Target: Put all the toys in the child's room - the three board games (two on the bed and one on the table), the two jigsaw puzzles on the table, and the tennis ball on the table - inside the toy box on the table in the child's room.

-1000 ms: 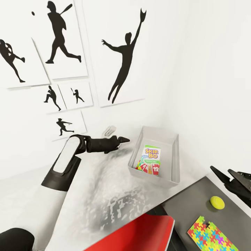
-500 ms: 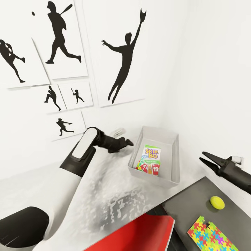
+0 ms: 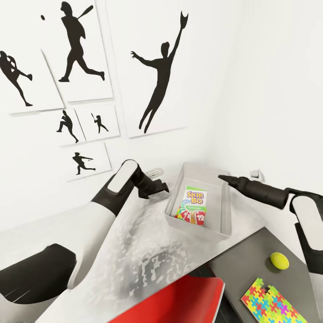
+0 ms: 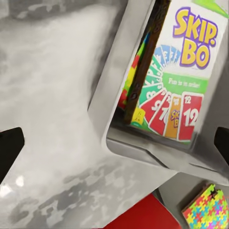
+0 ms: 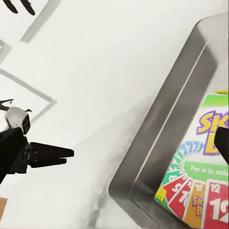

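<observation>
A red chair (image 3: 179, 300) is sitting nearest you, tucked under the table (image 3: 134, 242). On the dark end section, a puzzle (image 3: 273, 305) is lying just beside the ball (image 3: 278, 260). Farther on, the SKIP BO game (image 3: 194, 206) is lying inside the toy box (image 3: 226, 211). Your left gripper (image 3: 162, 185) is hovering beside the box, jaws spread wide, holding nothing. Your right gripper (image 3: 224, 178) is hanging over the box's far side; can't tell its opening. Silhouette posters (image 3: 157, 67) are covering the wall behind.
</observation>
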Controlling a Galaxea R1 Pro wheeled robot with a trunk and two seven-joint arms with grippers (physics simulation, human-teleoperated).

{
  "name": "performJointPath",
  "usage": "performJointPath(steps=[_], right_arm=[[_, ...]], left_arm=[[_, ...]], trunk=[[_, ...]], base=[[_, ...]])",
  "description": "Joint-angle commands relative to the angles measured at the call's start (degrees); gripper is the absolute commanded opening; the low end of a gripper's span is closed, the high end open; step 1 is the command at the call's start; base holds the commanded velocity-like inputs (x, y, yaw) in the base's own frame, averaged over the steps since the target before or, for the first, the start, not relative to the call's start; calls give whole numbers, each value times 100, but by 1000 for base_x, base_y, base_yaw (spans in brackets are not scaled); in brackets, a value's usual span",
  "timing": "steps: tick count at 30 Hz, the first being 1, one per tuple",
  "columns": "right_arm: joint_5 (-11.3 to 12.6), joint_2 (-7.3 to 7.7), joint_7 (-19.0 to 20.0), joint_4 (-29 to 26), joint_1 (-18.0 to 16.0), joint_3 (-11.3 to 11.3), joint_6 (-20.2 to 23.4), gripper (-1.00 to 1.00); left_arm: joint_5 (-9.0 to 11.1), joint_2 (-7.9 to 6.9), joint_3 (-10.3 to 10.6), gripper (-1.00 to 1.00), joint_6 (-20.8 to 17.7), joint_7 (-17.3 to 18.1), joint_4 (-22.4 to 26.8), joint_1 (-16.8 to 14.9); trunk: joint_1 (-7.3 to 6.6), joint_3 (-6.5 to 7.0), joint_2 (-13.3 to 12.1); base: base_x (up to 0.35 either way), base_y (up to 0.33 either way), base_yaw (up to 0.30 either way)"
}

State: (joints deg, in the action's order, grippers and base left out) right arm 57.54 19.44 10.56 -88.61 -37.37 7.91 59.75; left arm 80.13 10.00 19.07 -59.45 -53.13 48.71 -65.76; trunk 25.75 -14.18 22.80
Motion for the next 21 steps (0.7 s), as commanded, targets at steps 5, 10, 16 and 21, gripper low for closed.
performJointPath(steps=[5,10,16,21], right_arm=[[-53,-196,-822,345,-549,-533,25,100],[-61,-447,-1521,994,-991,-885,25,100],[-66,-580,-2302,1663,-1303,-1019,25,100],[-74,-618,-2900,2318,-1565,-1049,25,100]], left_arm=[[-406,0,1,100,99,-57,-178,-178],[-623,0,-3,100,163,-25,-281,-321],[-679,0,-6,100,208,-14,-311,-387],[-653,0,-8,100,308,1,-317,-470]], trunk=[[3,-12,12],[3,-12,12],[3,-12,12],[3,-12,12]], base=[[0,0,0],[0,0,0],[0,0,0],[0,0,0]])
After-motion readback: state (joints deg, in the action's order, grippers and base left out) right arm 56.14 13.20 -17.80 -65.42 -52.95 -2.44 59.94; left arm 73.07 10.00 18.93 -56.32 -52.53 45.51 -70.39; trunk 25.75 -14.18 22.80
